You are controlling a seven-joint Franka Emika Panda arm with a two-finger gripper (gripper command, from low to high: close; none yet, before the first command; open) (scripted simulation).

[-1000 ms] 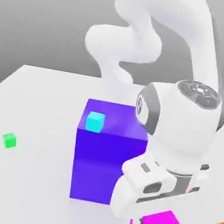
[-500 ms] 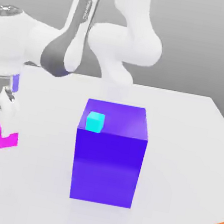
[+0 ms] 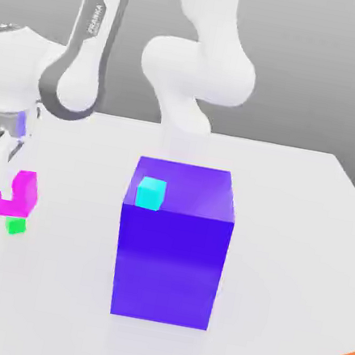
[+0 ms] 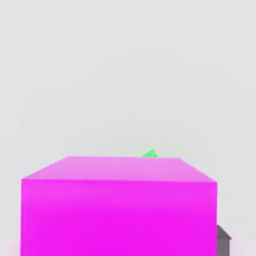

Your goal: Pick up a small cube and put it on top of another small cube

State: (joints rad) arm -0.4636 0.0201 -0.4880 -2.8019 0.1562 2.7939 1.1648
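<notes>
The pincer [image 3: 11,172] is gripping the magenta cube [image 3: 17,194] just above the green cube [image 3: 15,226]; lowering and release are remaining

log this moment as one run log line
phase: carry | gripper: shut on magenta cube | position: just above green cube | placed: not yet

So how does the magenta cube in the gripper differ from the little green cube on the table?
The magenta-pink cube is clearly larger than the tiny bright green cube. The magenta-pink cube is held off the table in the gripper, while the green cube sits on the white table. The magenta-pink cube hangs just above the green cube and partly hides it in the hand view. Both are plain, single-coloured cubes.
</notes>
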